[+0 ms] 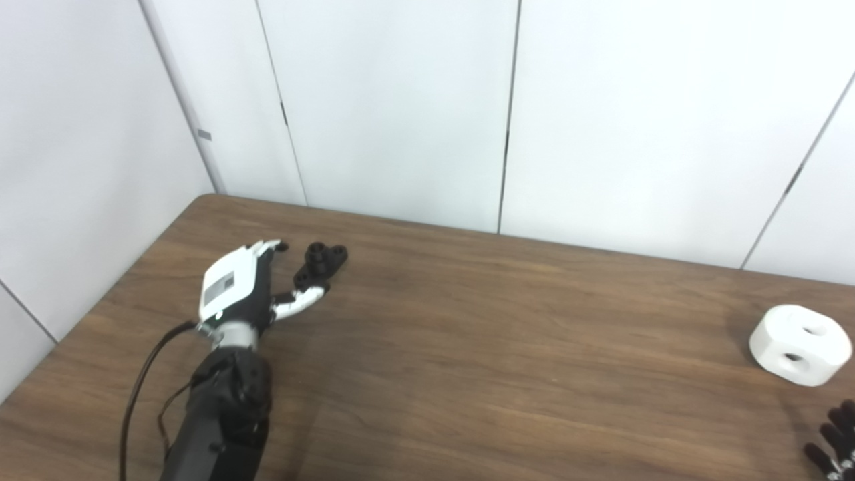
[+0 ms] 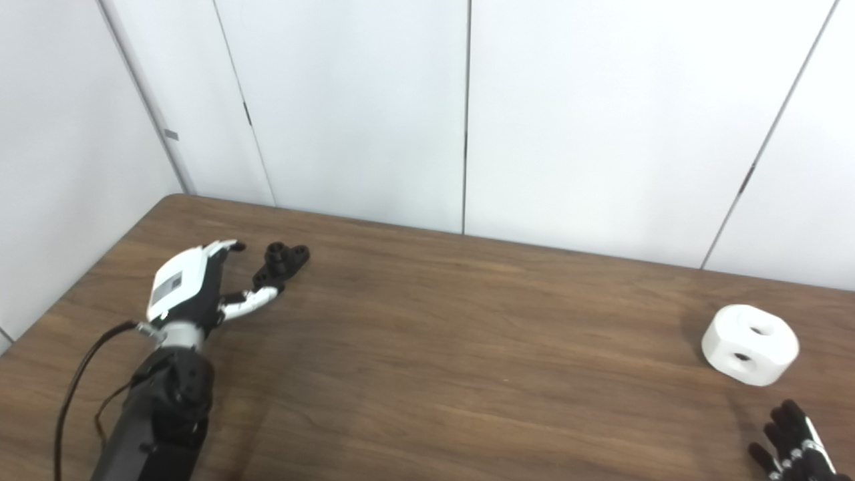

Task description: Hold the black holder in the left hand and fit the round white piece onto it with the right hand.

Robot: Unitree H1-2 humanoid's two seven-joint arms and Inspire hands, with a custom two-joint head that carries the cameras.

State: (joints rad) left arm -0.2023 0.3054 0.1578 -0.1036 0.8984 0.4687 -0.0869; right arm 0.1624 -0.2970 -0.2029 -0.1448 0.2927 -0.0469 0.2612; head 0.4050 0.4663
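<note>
The left hand (image 1: pixel 237 284) lies over the far-left part of the wooden table (image 1: pixel 467 347), back of the hand up, fingers spread and extended toward the wall; it holds nothing. The thumb (image 1: pixel 298 304) points right and forward, and its tip sits just beside, possibly touching, the near end of the black holder (image 1: pixel 320 262); contact cannot be confirmed. The fingertips (image 1: pixel 277 246) reach to the left of the holder and are apart from it.

The black holder rests on the table near the far-left corner. It is a small dark part with rounded lobes, and it has a raised round boss and holes in the lobes.

The round white piece (image 2: pixel 749 344) sits on the table at the far right, well apart from the holder. It is a thick, rounded block with one hole in the top face and one in the side face toward the camera. Bare tabletop lies between the two parts.

White wall panels (image 1: pixel 401 107) with dark vertical seams stand behind the table.

The left forearm (image 1: pixel 220 414) enters from the bottom edge at the left and angles up toward the holder. A black cable (image 1: pixel 137 394) loops from the wrist down the outer side of the arm.

The right hand (image 2: pixel 791 444) shows only at the bottom right corner, near the white piece but not touching it. Its dark fingers are apart and hold nothing.
</note>
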